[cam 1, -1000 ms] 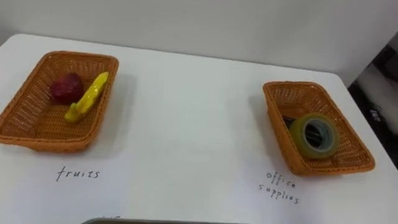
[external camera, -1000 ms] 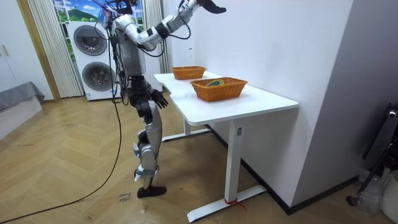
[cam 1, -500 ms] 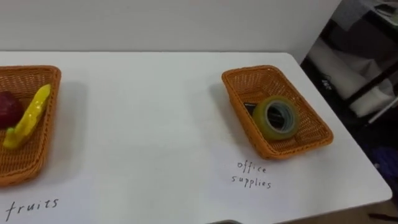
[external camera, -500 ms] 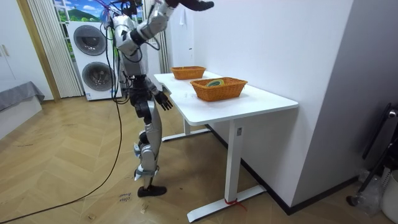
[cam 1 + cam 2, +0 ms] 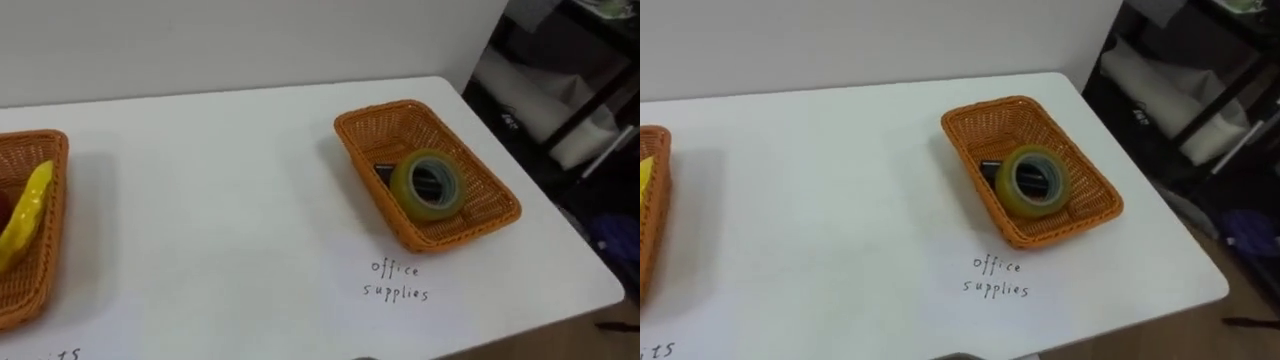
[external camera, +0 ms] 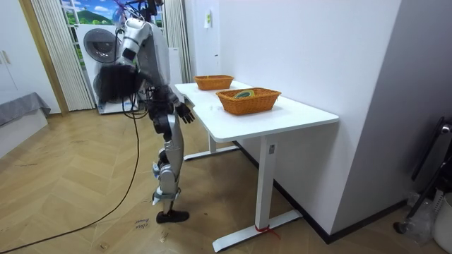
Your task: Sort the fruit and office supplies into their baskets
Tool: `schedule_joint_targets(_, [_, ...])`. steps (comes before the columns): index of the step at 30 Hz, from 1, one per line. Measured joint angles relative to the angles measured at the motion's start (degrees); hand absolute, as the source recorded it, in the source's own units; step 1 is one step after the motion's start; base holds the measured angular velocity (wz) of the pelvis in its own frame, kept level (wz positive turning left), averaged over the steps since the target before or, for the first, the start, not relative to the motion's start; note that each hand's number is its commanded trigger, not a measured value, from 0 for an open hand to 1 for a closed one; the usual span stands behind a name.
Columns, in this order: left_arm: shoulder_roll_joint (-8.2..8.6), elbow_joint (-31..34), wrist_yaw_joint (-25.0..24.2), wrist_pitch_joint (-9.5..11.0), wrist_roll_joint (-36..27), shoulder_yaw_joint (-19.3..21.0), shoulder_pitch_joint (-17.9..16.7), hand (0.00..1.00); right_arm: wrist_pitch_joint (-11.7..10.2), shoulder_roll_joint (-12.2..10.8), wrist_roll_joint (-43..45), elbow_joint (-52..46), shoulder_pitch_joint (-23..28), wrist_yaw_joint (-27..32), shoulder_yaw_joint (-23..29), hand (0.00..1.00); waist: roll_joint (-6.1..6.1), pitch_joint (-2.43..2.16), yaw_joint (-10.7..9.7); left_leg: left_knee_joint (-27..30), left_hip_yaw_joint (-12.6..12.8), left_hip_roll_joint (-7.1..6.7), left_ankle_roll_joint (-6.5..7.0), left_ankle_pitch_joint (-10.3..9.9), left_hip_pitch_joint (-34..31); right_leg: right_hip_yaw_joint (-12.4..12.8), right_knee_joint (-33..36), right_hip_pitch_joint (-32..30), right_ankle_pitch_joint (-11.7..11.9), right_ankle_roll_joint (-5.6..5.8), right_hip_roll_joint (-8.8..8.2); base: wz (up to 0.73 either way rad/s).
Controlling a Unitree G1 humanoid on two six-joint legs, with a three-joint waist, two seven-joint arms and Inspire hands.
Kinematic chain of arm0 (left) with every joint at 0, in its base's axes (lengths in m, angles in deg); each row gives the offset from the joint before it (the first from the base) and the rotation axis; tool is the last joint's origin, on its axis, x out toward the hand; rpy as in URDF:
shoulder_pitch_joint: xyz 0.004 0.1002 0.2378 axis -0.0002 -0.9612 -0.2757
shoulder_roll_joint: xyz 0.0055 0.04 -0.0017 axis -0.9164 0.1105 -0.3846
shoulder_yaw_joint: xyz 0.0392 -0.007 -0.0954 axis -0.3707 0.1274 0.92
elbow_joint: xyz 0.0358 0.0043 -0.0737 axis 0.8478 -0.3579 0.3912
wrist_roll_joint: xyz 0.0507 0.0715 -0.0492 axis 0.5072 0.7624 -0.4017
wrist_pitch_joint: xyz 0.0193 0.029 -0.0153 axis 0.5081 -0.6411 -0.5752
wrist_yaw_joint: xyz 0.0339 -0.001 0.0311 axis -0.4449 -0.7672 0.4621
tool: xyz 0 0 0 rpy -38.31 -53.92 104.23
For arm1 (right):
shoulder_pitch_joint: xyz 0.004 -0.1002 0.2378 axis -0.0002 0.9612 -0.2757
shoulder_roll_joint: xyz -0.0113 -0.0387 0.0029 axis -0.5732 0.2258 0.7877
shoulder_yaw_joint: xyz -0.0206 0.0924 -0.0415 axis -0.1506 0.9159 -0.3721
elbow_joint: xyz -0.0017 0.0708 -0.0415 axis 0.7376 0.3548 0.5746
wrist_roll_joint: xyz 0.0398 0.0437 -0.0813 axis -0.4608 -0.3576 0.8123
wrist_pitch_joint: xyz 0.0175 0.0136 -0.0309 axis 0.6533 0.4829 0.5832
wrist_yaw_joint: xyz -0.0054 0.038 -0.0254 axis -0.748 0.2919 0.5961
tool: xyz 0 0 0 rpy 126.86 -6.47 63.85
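Baskets: two, the left basket (image 5: 40, 270) and the right basket (image 5: 372, 190). Tape (image 5: 427, 185): one. Banana (image 5: 25, 215): one. Table (image 5: 220, 200): one.

The left hand (image 6: 185, 111) hangs low, just beside the table (image 6: 282, 116) edge, fingers spread out. The right hand (image 6: 116, 81) is a dark blur behind the body, away from the table.

Your fruit basket (image 5: 44, 272) runs off the left edge; the tape (image 5: 427, 186) half covers a dark item (image 5: 383, 171); the right hand (image 6: 113, 81) is blurred.
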Motion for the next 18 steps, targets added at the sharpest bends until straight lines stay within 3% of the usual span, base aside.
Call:
schedule_joint_targets(3, [0.19,0.0,0.1,0.6,0.0,1.1,-0.1,0.0,0.0,-2.4,-5.8,11.7,0.5,0.2,-0.7,0.0,-0.05,-0.04,-0.3,0.2,-0.2,-0.06,-0.15,0.1,0.1,0.3,0.2,0.1,-0.8,-0.16,0.02,0.04])
schedule_joint_targets(6, [1.17,-0.7,0.0,1.2,0.0,1.1,-0.2,0.0,-0.3,-3.4,-8.2,21.4,0.5,-0.4,-2.5,0.0,0.16,0.18,-0.3,0.1,-0.3,-0.01,-0.21,0.1,0.6,0.3,0.2,0.2,-1.2,-0.22,-0.01,0.01])
schedule_joint_targets(9, [2.57,-1.6,-0.1,1.3,0.0,0.2,0.0,0.0,-0.1,-4.9,-9.9,30.8,-0.1,-3.6,-7.1,0.0,0.03,0.25,0.1,0.1,-0.6,-0.02,-0.24,0.1,0.6,0.2,0.2,0.3,-1.2,-0.23,0.02,0.0])
schedule_joint_targets(11, [3.44,-2.1,-0.5,1.0,0.3,-0.5,0.5,0.0,0.4,-6.7,-8.8,34.9,-0.7,-6.1,-9.6,0.0,0.03,0.27,0.2,0.0,-0.6,-0.05,-0.23,0.1,0.6,0.2,0.2,0.3,-1.2,-0.23,-0.01,0.0])
schedule_joint_targets(13, [4.07,-3.3,-1.7,0.8,0.6,-1.5,1.0,0.0,2.2,-8.5,-6.4,37.3,-1.5,-10.3,-14.5,0.0,0.33,0.33,1.1,0.0,-0.5,-0.06,-0.19,0.0,0.6,0.2,0.2,0.1,-1.2,-0.21,-0.05,-0.05])
schedule_joint_targets(18, [3.77,-6.3,-2.8,0.8,1.2,-5.3,2.9,0.0,3.4,-8.4,2.6,40.2,-4.7,-19.8,-24.6,0.0,1.7,0.35,3.8,0.1,-0.4,-0.2,-0.18,-0.1,1.0,0.1,0.1,0.3,-1.1,-0.12,0.02,-0.03])
